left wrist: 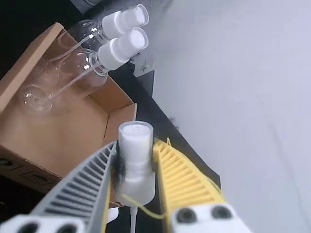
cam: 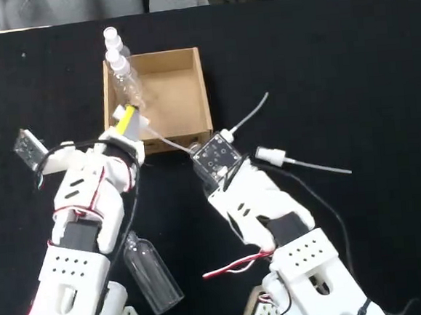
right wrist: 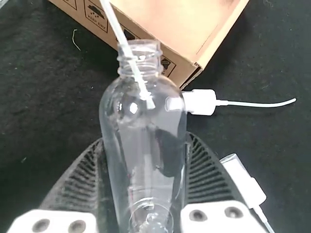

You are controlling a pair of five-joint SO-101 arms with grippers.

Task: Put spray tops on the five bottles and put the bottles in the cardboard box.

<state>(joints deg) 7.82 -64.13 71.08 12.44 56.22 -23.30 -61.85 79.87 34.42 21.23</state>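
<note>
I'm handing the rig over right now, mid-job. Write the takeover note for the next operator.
Left gripper: jaws shut on a spray top; its tube appears threaded into the neck of the open bottle.
Right gripper: jaws shut on that open bottle, just in front of the cardboard box.
Done: two capped bottles lean in a corner of the box.
Left: seat this top and box the bottle. Then cap the bare bottle lying by the left arm, using the two loose spray tops near the right gripper.
</note>
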